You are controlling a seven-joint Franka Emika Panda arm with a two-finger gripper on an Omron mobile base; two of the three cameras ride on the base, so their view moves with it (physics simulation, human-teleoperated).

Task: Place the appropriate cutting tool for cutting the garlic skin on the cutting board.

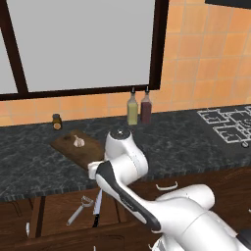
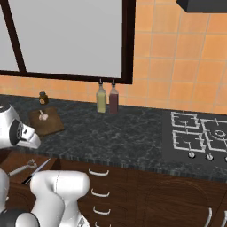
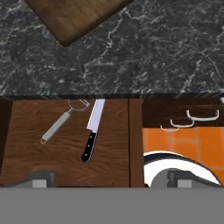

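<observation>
The knife point(image 3: 92, 132), with a black handle and a pointed silver blade, lies in an open wooden drawer point(image 3: 30, 148) below the counter edge; it is also seen as the knife point(image 1: 96, 210). Beside it lies the silver peeler point(image 3: 61, 123) with a looped head. My gripper point(image 3: 109, 180) hangs above the drawer, open, its fingertips point(image 3: 42, 176) wide apart and holding nothing. The dark brown cutting board point(image 1: 68, 148) rests on the counter with the garlic point(image 1: 78, 142) on it. One corner of the cutting board point(image 3: 74, 17) shows in the hand view.
Two bottles point(image 1: 132, 109) stand at the back wall, with a small jar point(image 1: 57, 121) to the left. A stove point(image 2: 199, 133) occupies the right of the dark stone counter point(image 1: 186, 139). Closed drawers with curved handles point(image 3: 202, 115) sit right of the open one.
</observation>
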